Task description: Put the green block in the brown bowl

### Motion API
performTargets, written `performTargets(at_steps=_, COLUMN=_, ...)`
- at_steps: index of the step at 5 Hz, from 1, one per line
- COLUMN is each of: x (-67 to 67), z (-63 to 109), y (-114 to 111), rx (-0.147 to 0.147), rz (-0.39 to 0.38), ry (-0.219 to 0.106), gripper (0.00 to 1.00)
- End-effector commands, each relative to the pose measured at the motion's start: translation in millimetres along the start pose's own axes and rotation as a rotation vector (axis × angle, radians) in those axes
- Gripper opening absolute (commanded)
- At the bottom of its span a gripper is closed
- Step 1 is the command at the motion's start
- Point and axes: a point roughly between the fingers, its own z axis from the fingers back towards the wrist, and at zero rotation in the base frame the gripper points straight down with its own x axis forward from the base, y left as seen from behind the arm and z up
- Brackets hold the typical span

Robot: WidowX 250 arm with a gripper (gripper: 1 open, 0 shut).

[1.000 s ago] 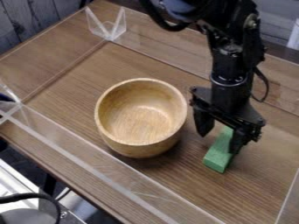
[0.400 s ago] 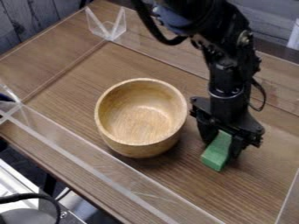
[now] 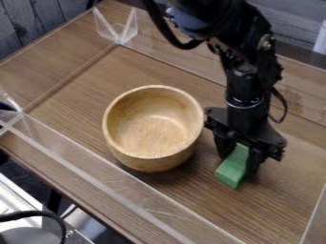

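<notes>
The green block (image 3: pixel 232 172) lies flat on the wooden table just right of the brown bowl (image 3: pixel 154 127). The bowl is a round tan wooden bowl with nothing in it. My gripper (image 3: pixel 243 152) points straight down over the block's far end. Its black fingers (image 3: pixel 222 143) straddle that end, low at the table and close against the block's sides. Whether they press on the block cannot be made out. The block's near end sticks out below the fingers and still rests on the table.
Clear plastic walls (image 3: pixel 76 181) run along the table's front-left edge and back (image 3: pixel 121 29). The bowl stands about a finger's width left of the gripper. Bare wood lies right of the block and behind the bowl.
The gripper has come down over the block's far end and its fingers have drawn closer together. The block has shifted slightly left. The bowl has not moved.
</notes>
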Motion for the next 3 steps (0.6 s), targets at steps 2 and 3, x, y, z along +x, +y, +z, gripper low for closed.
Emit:
performTargets(at_steps=2, x=7.4, z=50.1, y=-4, rx=0.007, rz=0.016, ry=-0.062, gripper=0.00)
performTargets(at_steps=3, x=6.5, z=81.2, y=6, rx=0.026, rz=0.010, ry=-0.072, gripper=0.00)
